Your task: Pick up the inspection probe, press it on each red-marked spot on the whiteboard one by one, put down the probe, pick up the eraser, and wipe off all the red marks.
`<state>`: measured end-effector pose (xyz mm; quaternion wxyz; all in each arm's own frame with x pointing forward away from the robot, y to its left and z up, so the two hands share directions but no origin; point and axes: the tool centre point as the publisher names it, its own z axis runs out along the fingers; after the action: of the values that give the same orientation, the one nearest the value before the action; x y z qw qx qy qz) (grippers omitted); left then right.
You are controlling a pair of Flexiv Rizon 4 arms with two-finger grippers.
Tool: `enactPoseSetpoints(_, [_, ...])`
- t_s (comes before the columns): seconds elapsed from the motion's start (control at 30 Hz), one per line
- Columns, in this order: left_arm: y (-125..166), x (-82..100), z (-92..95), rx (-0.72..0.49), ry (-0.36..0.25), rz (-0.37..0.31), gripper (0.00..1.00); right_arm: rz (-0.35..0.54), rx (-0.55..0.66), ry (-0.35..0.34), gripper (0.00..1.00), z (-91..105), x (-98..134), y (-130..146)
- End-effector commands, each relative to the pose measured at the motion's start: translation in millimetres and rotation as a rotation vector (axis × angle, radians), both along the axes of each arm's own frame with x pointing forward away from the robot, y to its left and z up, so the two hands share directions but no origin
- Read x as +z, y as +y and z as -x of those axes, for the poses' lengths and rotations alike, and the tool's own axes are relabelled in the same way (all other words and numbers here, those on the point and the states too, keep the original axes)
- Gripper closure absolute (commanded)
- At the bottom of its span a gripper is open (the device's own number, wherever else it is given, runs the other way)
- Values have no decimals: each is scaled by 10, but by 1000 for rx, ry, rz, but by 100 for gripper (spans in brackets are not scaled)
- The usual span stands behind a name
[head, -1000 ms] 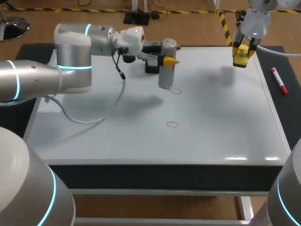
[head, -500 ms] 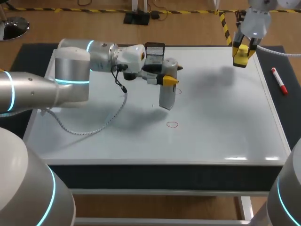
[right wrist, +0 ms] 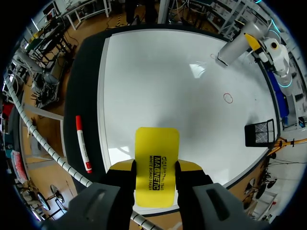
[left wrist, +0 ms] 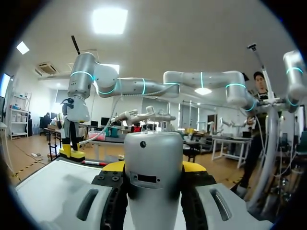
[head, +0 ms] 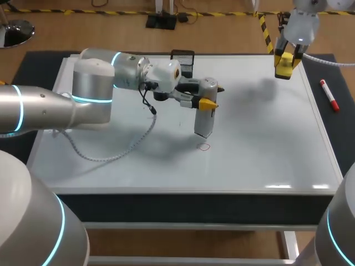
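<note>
Toward the near edge of the whiteboard (head: 111, 166), a small red ring (head: 204, 147) drawn on the white surface. Just beyond that mark, the lower end of the grey inspection probe (head: 203, 119), close beside the ring rather than over it in both the head view and the right wrist view; touching the board or hovering, impossible to tell. Roughly upright. Clamped near its upper end by the left gripper (head: 209, 96), one yellow-tipped finger pressed to each side, with the rounded grey cap rising between the fingers in the left wrist view. Behind the gripper, the left arm (head: 89, 94) stretching in low over the board from the left side. Farther on, a second red ring (right wrist: 228, 98), hidden behind the probe from the head camera and plain only from the right wrist, between the probe and a black mesh holder (head: 182, 60) standing at the far edge. At the far right corner, well apart from all of this, the right gripper (right wrist: 154, 166) raised above the board, closed on a yellow eraser (right wrist: 157, 143) held flat between its two fingers. Beside that corner, off the board on the dark mat (head: 339, 127), a red marker (head: 329, 95) lying parallel to the board's right edge.
</note>
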<state>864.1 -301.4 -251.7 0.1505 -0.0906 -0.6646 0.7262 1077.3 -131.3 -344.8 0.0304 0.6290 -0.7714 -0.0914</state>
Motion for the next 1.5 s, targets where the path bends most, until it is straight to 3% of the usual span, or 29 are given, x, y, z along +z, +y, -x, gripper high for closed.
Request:
enactPoseSetpoints(0.03, [40, 25, -145, 11, -16, 2, 100, 3, 3, 3, 100, -18, 9, -9])
enactPoseSetpoints(0.33, [121, 10, -636, 49, -54, 11, 100, 3, 3, 3, 100, -18, 9, -9])
enactPoseSetpoints(0.63, [-34, -61, -973, 21, -56, 16, 100, 3, 3, 3, 100, -18, 9, -9])
enactPoseSetpoints(1.03, [-208, -100, -1263, 2, -64, 26, 100, 3, 3, 3, 100, -18, 9, -9])
enactPoseSetpoints(1.5, [-240, -248, -1335, 7, -30, 16, 100, 3, 3, 3, 100, -18, 9, -9])
